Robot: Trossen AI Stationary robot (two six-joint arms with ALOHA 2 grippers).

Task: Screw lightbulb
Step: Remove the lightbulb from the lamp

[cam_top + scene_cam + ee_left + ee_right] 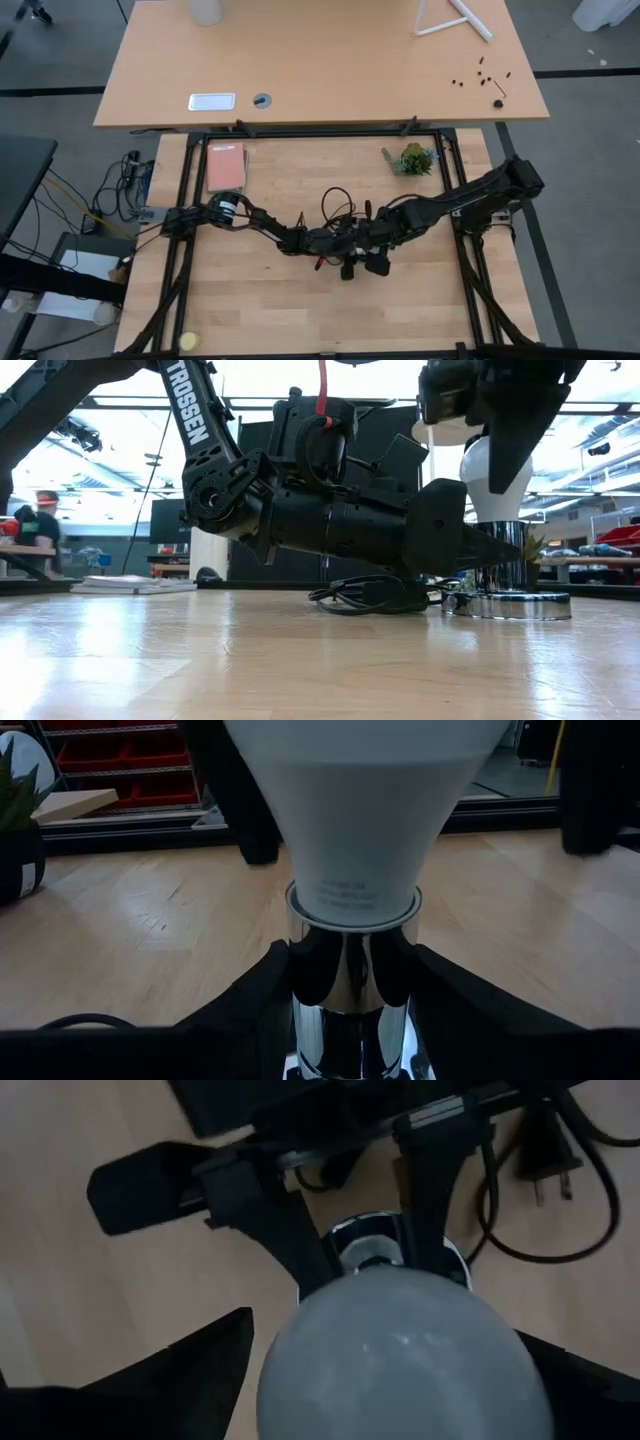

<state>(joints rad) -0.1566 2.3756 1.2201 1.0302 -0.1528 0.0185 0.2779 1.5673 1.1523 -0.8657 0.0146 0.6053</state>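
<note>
The white lightbulb (pixel 360 810) stands upright with its neck in the chrome socket (pixel 350 990), whose round base disc (pixel 505 605) rests on the wooden table. My left gripper (pixel 495 550) reaches in level from the table's left and is shut on the socket's barrel. My right gripper (pixel 400 1380) hangs above, pointing down, with its fingers on either side of the bulb's dome (pixel 400 1350). In the high view the two grippers (pixel 350 250) meet at the table's middle and hide the bulb. The socket's black cord (pixel 560 1210) lies coiled beside it. My left gripper pinches the socket's chrome barrel (pixel 350 970) between its two fingers (pixel 265 995), just below the bulb's neck. The fingers come in level from the table's left, across the upright barrel. The socket stands on its base disc on the table. My right gripper closes from above, pointing steeply down, on the bulb's round dome (pixel 300 1370), one finger (pixel 200 1370) on each side. The bulb stands upright in the socket. Whether both fingers touch the glass I cannot tell.
A small potted plant (pixel 412 158) and a pink book (pixel 226 165) sit at the table's far side. A yellow ball (pixel 188 342) lies at the near left corner. Black frame rails (pixel 470 260) border the table. Bare wood lies toward the near edge.
</note>
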